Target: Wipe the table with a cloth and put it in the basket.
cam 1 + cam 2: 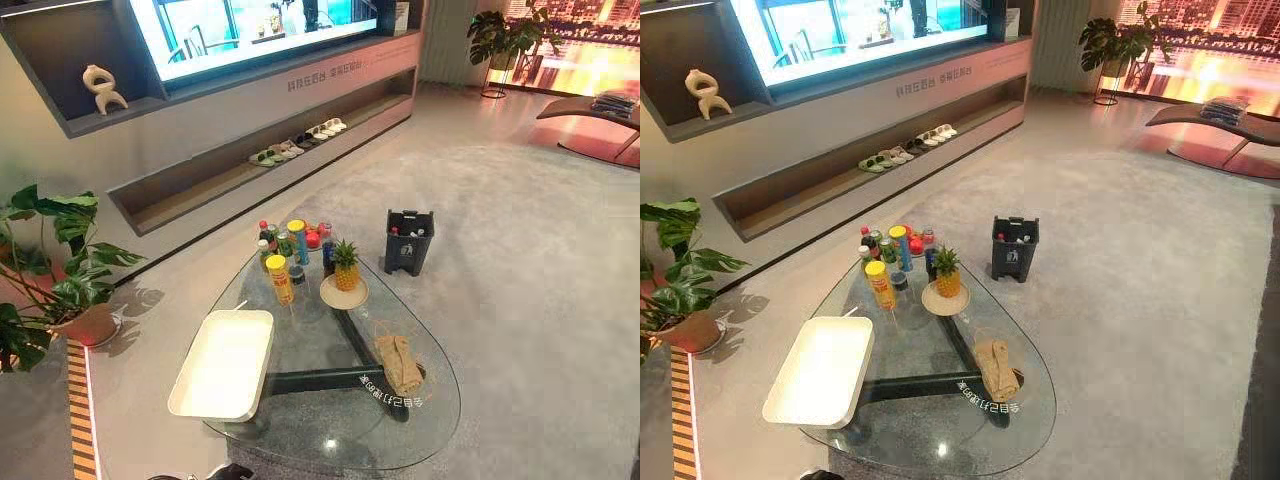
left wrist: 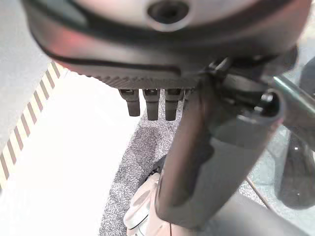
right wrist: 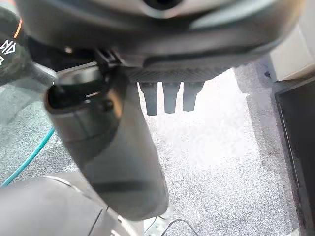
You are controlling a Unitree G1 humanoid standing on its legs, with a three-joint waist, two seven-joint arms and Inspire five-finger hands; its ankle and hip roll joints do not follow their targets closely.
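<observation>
My left hand [image 2: 152, 104] and right hand [image 3: 170, 98] hang over the floor, fingers straight, holding nothing. The cloth [image 1: 398, 363] lies on the glass table [image 1: 320, 425], on its near right part, well apart from the white basket [image 1: 225, 365]. I judge nothing is done yet: taking, wiping and putting away are all left.

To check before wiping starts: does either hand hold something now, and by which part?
Nothing is held. The left hand and the right hand are both open, and the cloth lies free on the glass table.
</observation>
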